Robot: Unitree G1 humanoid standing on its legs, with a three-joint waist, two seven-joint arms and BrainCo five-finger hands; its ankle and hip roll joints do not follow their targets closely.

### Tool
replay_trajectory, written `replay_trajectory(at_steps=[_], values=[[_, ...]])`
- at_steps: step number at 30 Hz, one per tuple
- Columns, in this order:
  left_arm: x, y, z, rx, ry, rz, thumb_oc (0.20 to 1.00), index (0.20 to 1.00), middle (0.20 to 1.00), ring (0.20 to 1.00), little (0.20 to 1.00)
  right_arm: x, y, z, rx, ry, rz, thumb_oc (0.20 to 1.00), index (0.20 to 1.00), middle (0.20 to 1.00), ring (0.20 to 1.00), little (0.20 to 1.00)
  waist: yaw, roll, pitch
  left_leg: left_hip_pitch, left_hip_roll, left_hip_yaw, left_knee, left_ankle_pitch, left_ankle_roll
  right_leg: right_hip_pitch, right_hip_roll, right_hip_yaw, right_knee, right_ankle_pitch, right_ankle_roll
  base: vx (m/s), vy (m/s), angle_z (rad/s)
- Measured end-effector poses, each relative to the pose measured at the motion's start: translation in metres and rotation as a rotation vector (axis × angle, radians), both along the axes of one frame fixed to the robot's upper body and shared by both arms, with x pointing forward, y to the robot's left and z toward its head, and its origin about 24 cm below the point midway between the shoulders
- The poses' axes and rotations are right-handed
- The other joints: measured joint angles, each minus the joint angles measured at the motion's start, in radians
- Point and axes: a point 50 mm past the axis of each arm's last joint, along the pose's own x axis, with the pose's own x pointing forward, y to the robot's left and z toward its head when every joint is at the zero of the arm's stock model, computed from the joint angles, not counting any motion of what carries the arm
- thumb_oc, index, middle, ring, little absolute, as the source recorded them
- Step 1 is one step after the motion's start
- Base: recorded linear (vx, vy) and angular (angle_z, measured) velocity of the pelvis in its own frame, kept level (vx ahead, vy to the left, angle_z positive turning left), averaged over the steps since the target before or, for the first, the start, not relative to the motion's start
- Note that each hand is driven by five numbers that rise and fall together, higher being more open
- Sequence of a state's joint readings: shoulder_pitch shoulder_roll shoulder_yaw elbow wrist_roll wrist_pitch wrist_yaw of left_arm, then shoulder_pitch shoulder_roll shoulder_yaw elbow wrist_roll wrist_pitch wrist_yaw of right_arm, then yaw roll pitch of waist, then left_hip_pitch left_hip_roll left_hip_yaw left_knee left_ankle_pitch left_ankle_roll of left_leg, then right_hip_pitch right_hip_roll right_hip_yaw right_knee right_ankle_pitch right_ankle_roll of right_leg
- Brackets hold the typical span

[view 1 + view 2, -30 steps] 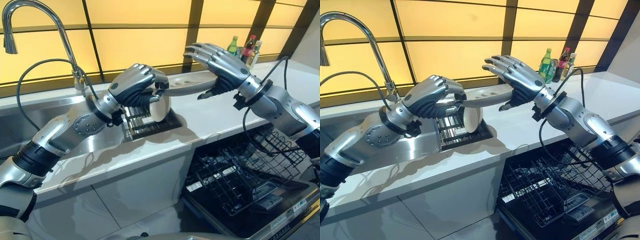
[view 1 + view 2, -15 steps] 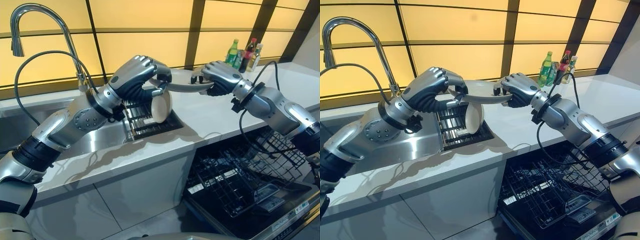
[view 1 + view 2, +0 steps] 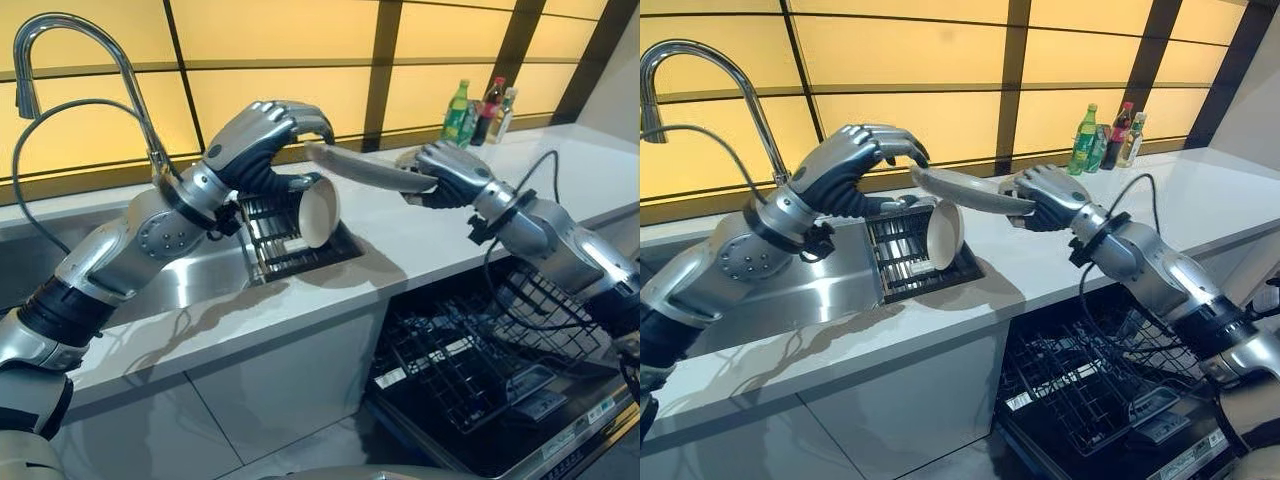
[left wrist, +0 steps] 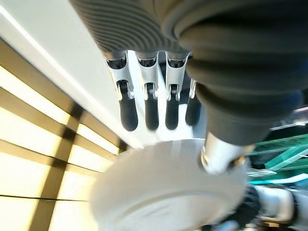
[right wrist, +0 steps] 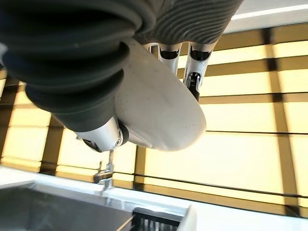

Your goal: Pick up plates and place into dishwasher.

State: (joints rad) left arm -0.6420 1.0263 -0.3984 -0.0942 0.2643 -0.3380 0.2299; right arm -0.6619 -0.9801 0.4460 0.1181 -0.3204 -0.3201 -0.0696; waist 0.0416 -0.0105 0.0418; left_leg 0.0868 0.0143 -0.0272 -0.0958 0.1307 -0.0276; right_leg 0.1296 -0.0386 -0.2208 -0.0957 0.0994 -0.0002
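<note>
A white plate (image 3: 362,170) hangs nearly flat above the counter, its left edge tipped up. My right hand (image 3: 450,172) is shut on its right rim; the right wrist view has the plate (image 5: 159,106) clamped between thumb and fingers. My left hand (image 3: 258,135) hovers open at the plate's left end, fingers arched above the rim without touching it. In the left wrist view its fingers (image 4: 144,108) stand straight, apart from the plate (image 4: 163,192). A second white plate (image 3: 318,212) stands on edge in the dark drying rack (image 3: 285,250), below the left hand.
The dishwasher stands open at the lower right, its wire rack (image 3: 480,350) pulled out over the door (image 3: 540,440). A steel sink (image 3: 200,280) and tall faucet (image 3: 70,25) are to the left. Bottles (image 3: 485,105) stand at the counter's (image 3: 430,235) back right.
The left hand alone held the plate half a second ago. Now the left hand's fingers have opened and lifted off its rim, and the right hand alone holds it, slightly further right and tilted.
</note>
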Motion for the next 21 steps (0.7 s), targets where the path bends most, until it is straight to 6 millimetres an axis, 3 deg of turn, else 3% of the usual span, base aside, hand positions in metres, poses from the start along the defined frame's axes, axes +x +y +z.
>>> replay_trajectory(at_steps=[6, 13, 18, 21], values=[[0.009, 0.047, -0.002, -0.079, -0.133, 0.275, 1.0, 1.0, 1.0, 1.0, 1.0, -0.013, -0.042, -0.011, 0.042, 0.065, -0.124, 0.2, 0.2, 0.2, 0.2, 0.2, -0.028, 0.003, 0.002, -0.011, 0.001, 0.029, 0.0, -0.001, 0.0, -0.025, 0.002, 0.043, 0.0, 0.006, 0.004, 0.01, 0.022, -0.14], [0.021, 0.09, -0.016, -0.084, -0.181, 0.539, 1.0, 1.0, 1.0, 1.0, 1.0, -0.025, -0.056, -0.02, 0.09, 0.165, -0.138, 0.2, 0.2, 0.2, 0.2, 0.2, -0.08, 0.016, 0.02, -0.006, 0.004, 0.071, -0.001, -0.004, 0.001, -0.037, 0.004, 0.085, -0.001, 0.012, 0.012, 0.02, 0.023, -0.17], [0.023, 0.111, -0.024, -0.079, -0.175, 0.631, 1.0, 1.0, 1.0, 1.0, 1.0, -0.037, -0.067, -0.03, 0.18, 0.366, -0.111, 0.2, 0.2, 0.2, 0.2, 0.2, -0.112, 0.008, 0.047, 0.006, 0.01, 0.101, 0.0, -0.009, -0.004, -0.042, 0.009, 0.112, -0.001, 0.012, 0.012, 0.02, 0.002, -0.19], [0.024, 0.129, -0.032, -0.074, -0.149, 0.703, 1.0, 1.0, 1.0, 1.0, 1.0, -0.042, -0.077, -0.049, 0.216, 0.523, -0.139, 0.2, 0.2, 0.2, 0.2, 0.2, -0.124, 0.003, 0.06, 0.005, 0.015, 0.12, 0.0, -0.011, -0.006, -0.051, 0.013, 0.128, -0.001, 0.013, 0.013, -0.01, -0.011, -0.2]])
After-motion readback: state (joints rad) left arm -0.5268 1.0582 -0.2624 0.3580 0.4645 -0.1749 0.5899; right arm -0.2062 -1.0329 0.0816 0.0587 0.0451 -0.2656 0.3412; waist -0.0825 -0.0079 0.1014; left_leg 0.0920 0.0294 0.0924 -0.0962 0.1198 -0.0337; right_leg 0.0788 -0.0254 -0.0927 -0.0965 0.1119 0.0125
